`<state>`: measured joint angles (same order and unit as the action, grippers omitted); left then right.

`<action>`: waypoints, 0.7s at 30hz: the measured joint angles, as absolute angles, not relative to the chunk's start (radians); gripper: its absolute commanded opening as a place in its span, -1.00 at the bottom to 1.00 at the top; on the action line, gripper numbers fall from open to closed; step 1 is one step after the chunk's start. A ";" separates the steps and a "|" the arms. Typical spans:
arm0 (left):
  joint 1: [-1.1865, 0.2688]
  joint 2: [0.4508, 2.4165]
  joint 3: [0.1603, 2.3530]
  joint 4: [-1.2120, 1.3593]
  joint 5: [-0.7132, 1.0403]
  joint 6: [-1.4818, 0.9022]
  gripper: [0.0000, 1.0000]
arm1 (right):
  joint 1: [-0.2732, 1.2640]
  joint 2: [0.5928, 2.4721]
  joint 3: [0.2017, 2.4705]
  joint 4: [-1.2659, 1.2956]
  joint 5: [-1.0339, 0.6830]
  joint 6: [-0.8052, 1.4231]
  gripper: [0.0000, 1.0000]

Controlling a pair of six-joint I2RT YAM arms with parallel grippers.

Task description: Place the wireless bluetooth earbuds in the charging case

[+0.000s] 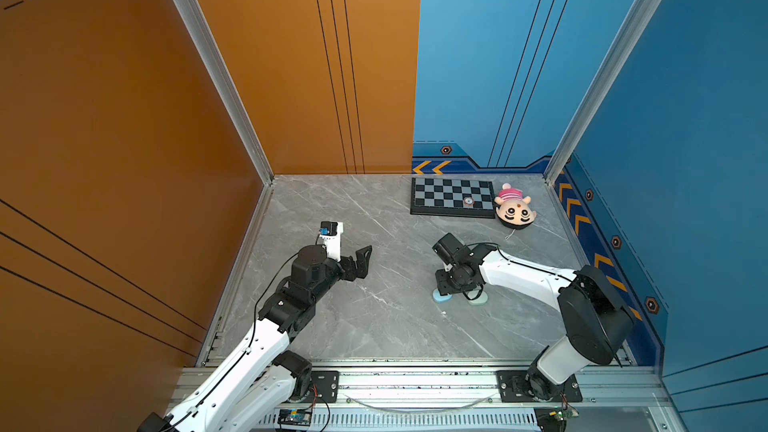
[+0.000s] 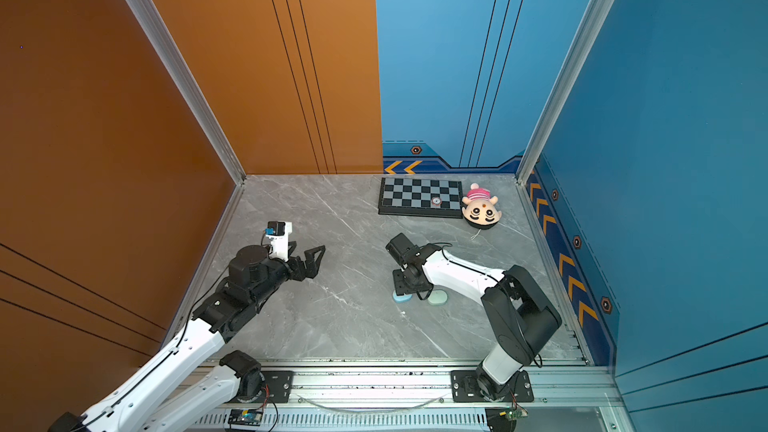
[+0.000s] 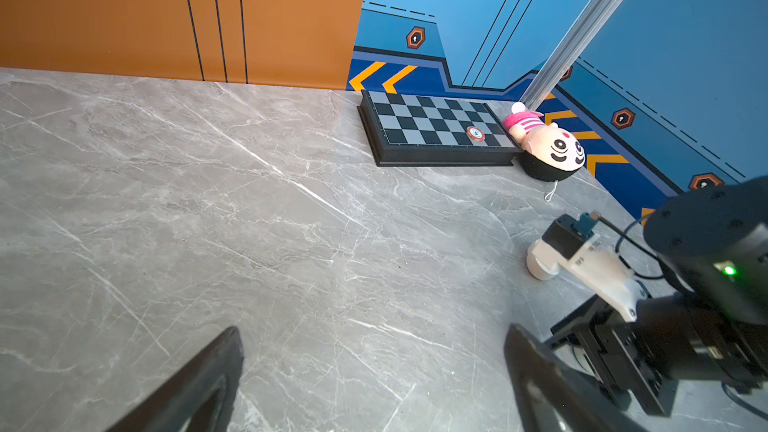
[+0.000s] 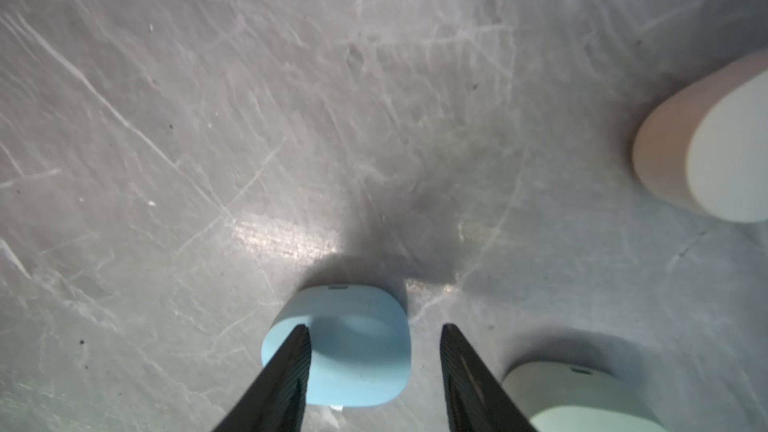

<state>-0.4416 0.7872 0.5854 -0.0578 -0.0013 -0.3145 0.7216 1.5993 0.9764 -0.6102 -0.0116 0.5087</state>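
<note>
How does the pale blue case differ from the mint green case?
The pale blue case lies mostly between the fingers of the open right gripper, one fingertip over it; the mint green case lies outside them. Blue shows nearly whole in the right wrist view; mint is cropped. Both are rounded pebbles flat on the table.

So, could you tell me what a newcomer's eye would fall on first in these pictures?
The plush doll lying beside the checkerboard in the far right corner draws the eye first. Next comes the right gripper, low at the table, open jaws over a pale blue case, a mint-green case just beside it.
</note>
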 measured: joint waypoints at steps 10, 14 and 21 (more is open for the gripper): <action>-0.416 0.788 0.585 -0.059 -0.003 -0.300 0.96 | 0.723 1.438 0.953 -0.594 0.002 0.485 0.09; -0.352 0.802 0.588 -0.057 -0.035 -0.242 0.96 | 0.611 1.281 0.963 -0.529 0.007 0.414 0.09; -0.101 0.898 0.554 0.039 -0.117 -0.166 0.96 | 0.319 1.005 0.848 -0.297 0.056 0.225 0.17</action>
<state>-0.1013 0.8978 0.5545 0.0395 -0.1165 -0.1658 0.3191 1.0046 0.8482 -0.2970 0.0555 0.2249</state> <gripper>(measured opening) 0.981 0.581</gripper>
